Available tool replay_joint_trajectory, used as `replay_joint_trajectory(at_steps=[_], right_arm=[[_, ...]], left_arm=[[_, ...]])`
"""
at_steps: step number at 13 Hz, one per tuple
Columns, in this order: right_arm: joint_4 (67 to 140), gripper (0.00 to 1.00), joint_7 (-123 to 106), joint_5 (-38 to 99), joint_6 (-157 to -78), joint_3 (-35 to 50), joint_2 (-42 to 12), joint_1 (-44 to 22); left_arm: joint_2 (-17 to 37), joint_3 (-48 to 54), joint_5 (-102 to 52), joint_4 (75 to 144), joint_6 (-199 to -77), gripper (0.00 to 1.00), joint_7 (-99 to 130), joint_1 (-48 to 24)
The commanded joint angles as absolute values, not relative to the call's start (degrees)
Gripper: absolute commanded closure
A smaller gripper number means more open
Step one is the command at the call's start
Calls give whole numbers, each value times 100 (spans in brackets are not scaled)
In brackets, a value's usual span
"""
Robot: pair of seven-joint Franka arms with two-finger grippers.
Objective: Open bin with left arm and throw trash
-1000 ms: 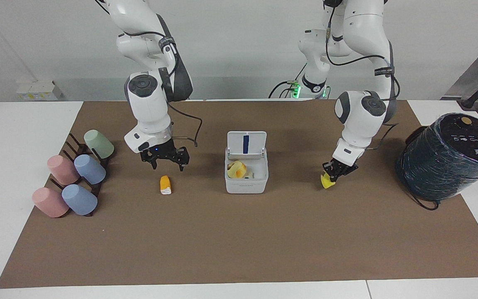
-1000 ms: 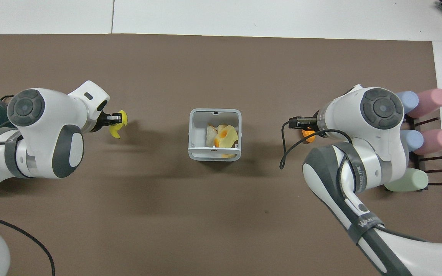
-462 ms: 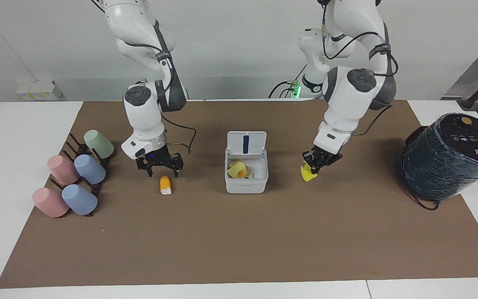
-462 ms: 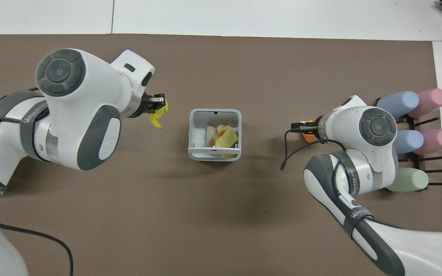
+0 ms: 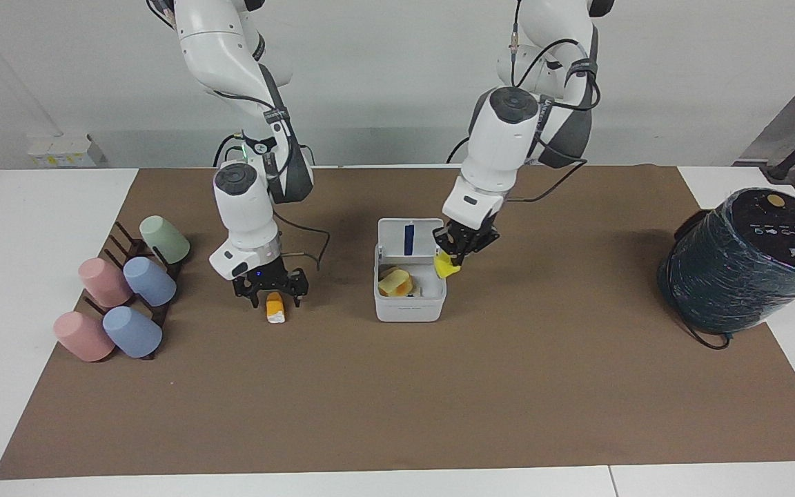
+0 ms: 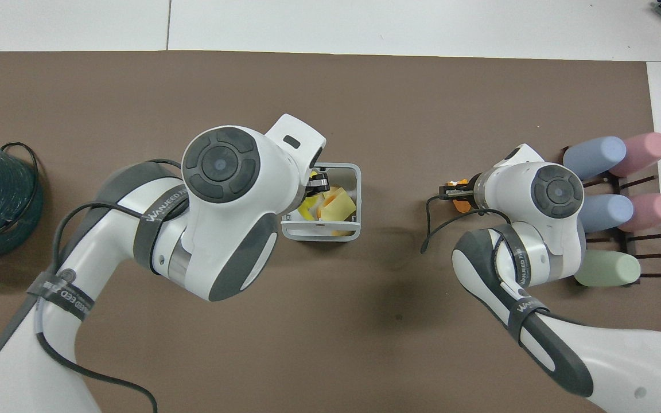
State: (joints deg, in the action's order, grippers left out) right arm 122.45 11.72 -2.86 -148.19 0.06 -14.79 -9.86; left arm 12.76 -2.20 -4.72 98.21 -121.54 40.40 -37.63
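Note:
The white bin (image 5: 409,307) stands mid-table with its lid (image 5: 409,238) raised upright; it also shows in the overhead view (image 6: 322,232). A pale yellow scrap (image 5: 395,281) lies inside it. My left gripper (image 5: 454,254) is shut on the bright yellow scrap (image 5: 444,266) and holds it over the bin's rim at the left arm's end; the scrap shows in the overhead view (image 6: 306,207). My right gripper (image 5: 270,298) is open and low, its fingers on either side of the orange scrap with a white end (image 5: 274,308), which lies on the mat.
Pink, blue and green cups (image 5: 125,297) lie on a dark rack at the right arm's end. A big dark wrapped cylinder (image 5: 742,259) stands at the left arm's end, with a cable on the mat.
My left arm has lifted the bright yellow scrap and carried it from the left arm's end to over the bin. My right gripper has come down around the orange scrap.

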Motion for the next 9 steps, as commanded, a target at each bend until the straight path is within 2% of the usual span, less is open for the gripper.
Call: replay_joint_trajectory(at_steps=[1, 2, 3, 6, 9], right_arm=[[12349, 100, 1081, -360, -14959, 79, -1406, -879], [12349, 100, 1098, -360, -14950, 79, -1406, -888], [12331, 100, 1107, -360, -14950, 79, -1406, -896], [12148, 100, 1483, -334, -14907, 88, -1380, -949], [11779, 100, 2204, -264, -14521, 114, -1240, -1221]], left_arm=[[1318, -308, -448, 9800, -12357, 53, 4245, -3885], [1318, -308, -448, 9800, -12375, 15, 4236, -3876], [1318, -308, -448, 9800, -12375, 3, 4228, -3867], [1353, -308, -440, 9712, -12366, 1, 4210, -3797], [1371, -325, -413, 9545, -12261, 4, 4027, -3456]])
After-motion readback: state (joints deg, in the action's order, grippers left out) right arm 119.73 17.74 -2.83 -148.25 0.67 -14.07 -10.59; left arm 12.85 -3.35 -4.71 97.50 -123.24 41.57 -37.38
